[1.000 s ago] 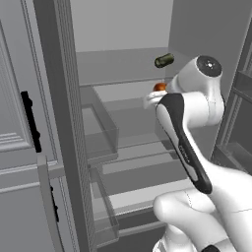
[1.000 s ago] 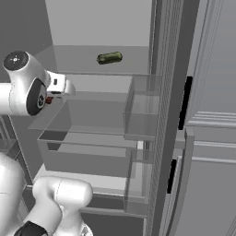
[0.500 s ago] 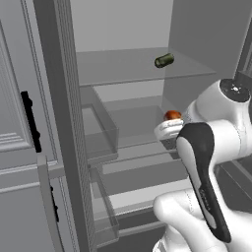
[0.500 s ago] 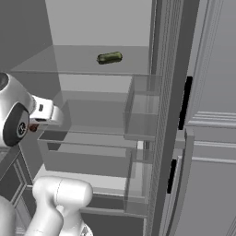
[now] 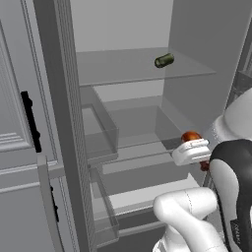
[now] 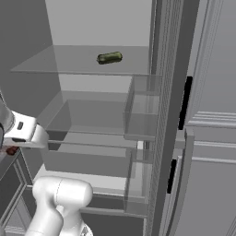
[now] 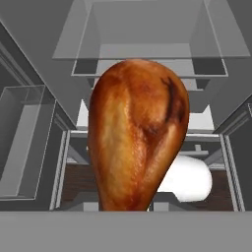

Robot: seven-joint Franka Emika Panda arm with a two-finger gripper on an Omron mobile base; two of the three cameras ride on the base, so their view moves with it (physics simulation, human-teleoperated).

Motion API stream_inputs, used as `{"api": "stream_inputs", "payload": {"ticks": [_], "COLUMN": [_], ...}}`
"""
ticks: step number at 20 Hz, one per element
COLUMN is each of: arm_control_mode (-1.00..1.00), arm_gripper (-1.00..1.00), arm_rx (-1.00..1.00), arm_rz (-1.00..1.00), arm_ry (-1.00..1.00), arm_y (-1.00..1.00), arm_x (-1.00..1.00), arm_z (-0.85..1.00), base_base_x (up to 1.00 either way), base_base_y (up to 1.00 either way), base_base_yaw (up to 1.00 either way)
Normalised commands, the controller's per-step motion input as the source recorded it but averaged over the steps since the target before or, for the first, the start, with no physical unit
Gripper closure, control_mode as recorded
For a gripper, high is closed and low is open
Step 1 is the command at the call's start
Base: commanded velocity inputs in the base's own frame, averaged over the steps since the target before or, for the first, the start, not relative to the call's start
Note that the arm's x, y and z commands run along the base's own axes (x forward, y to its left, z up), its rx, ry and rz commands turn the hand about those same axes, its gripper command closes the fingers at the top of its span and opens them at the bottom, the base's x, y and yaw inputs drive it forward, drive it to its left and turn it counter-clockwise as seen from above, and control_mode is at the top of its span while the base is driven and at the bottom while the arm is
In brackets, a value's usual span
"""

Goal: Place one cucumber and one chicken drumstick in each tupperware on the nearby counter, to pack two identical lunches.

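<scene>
A browned chicken drumstick (image 7: 138,133) looms large in the hand view, and my gripper is shut on it, with the fingertips hidden behind the meat. In the left base view the gripper (image 5: 195,153) hangs in front of the open fridge's right side, with the drumstick (image 5: 191,136) poking out above the white hand. The right base view has the gripper (image 6: 18,140) at the far left edge, a red bit of drumstick (image 6: 11,150) below it. A dark green cucumber (image 5: 164,60) (image 6: 109,57) lies on the top glass shelf. The tupperware and the counter are out of view.
The fridge stands open with glass shelves (image 5: 138,74) and clear bins (image 6: 143,110) at the side. A grey cabinet door (image 5: 19,128) with a black handle is on the left, and another grey door (image 6: 207,115) is on the right. My own white arm (image 5: 187,216) fills the foreground.
The arm has come down and back out of the fridge, away from the shelves, carrying the drumstick. The cucumber has stayed on the top shelf.
</scene>
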Motion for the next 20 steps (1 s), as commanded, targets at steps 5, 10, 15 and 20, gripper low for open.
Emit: {"api": "stream_inputs", "payload": {"ticks": [5, 10, 15, 20], "arm_control_mode": [-1.00, 1.00, 1.00, 1.00], "arm_gripper": [1.00, 1.00, 1.00, 1.00], "arm_rx": [0.00, 0.00, 0.00, 0.00], "arm_rz": [0.00, 0.00, 0.00, 0.00], "arm_ry": [0.05, 0.00, 0.00, 0.00], "arm_y": [-0.02, 0.00, 0.00, 0.00], "arm_x": [-0.31, -0.08, 0.00, 0.00], "arm_z": [-0.03, 0.00, 0.00, 0.00], "base_base_x": [0.00, -0.19, -1.00, -1.00], "base_base_y": [0.00, 0.00, -0.01, -0.01], "base_base_yaw": [0.00, 0.00, -0.05, -0.01]}}
